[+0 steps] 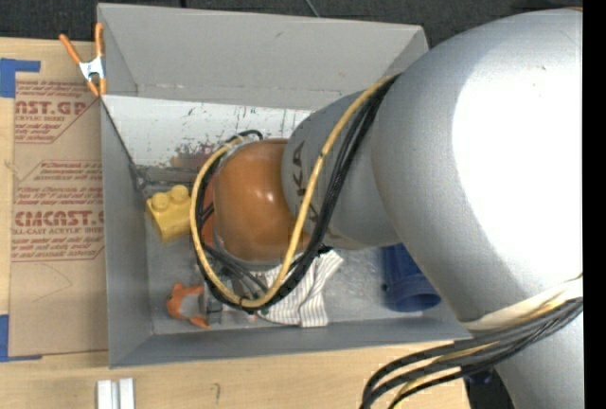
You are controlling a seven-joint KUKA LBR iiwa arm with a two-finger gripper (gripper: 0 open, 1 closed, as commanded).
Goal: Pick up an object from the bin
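A little of my gripper (214, 306) shows as a dark part below the arm's orange cover, low in the bin's front left corner. Right beside it, to its left, lies a small orange thing (182, 301) on the bin floor. A white cloth with dark stripes (308, 295) lies crumpled just right of the gripper, partly under the arm. A yellow toy brick (169, 211) sits farther back against the left wall.
A blue object (407, 282) lies at the front right, half hidden by the arm. The arm, with its orange cover and yellow and black cables, covers the middle and right of the bin. The bin's walls stand close on the left and front.
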